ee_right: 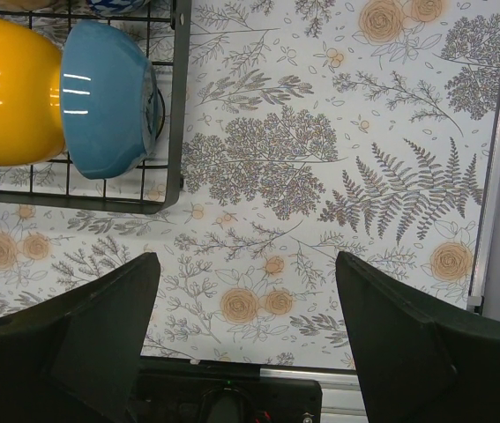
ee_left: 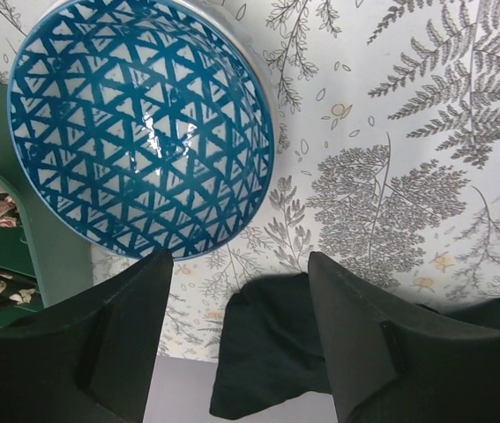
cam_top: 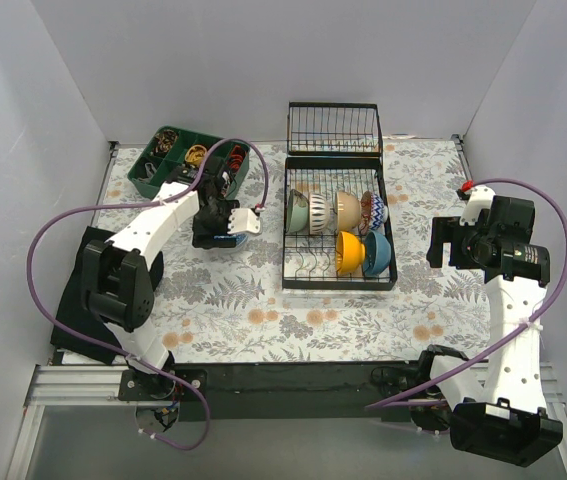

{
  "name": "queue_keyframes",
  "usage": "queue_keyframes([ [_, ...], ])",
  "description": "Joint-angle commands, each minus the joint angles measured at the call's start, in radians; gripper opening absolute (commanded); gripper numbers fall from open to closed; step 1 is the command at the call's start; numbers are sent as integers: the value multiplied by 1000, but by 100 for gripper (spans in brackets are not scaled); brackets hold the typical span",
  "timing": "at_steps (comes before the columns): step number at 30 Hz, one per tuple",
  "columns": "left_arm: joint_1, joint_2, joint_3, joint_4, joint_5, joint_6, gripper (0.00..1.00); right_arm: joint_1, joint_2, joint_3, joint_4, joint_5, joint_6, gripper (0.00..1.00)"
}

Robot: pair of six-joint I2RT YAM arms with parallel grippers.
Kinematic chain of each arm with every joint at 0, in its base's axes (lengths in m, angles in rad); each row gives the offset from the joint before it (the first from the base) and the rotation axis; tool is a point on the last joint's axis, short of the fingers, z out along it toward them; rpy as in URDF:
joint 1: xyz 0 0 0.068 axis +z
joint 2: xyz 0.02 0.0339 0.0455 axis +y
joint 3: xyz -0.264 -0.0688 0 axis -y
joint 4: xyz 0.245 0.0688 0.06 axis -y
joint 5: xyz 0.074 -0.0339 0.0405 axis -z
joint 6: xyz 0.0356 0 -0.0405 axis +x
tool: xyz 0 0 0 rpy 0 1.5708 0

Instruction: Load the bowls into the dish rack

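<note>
The black wire dish rack stands mid-table. In it on edge stand a mint green bowl, a beige bowl, a blue-and-white patterned bowl, an orange-yellow bowl and a solid blue bowl. A blue patterned bowl sits upright on the table left of the rack, mostly hidden under my left gripper in the top view. The left gripper is open and empty, just beside the bowl's rim. My right gripper is open and empty over the table right of the rack.
A green compartment tray with small items stands at the back left, close to the blue patterned bowl. A black cloth lies at the table's left edge. The rack's wire basket section is behind it.
</note>
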Motion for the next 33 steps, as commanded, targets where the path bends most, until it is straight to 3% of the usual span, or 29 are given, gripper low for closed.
queue_keyframes([
  [1,6,12,-12,75,-7,48,62,-6,-11,14,23,-3,12,89],
  [15,12,99,21,95,-29,87,47,-6,0,13,25,2,12,89],
  [23,12,104,95,29,-29,78,19,-4,-2,3,34,2,13,89],
  [30,9,45,81,-19,19,67,7,-6,3,-3,40,-6,16,89],
  [33,5,15,55,-6,40,47,7,-6,4,-4,42,-7,16,88],
])
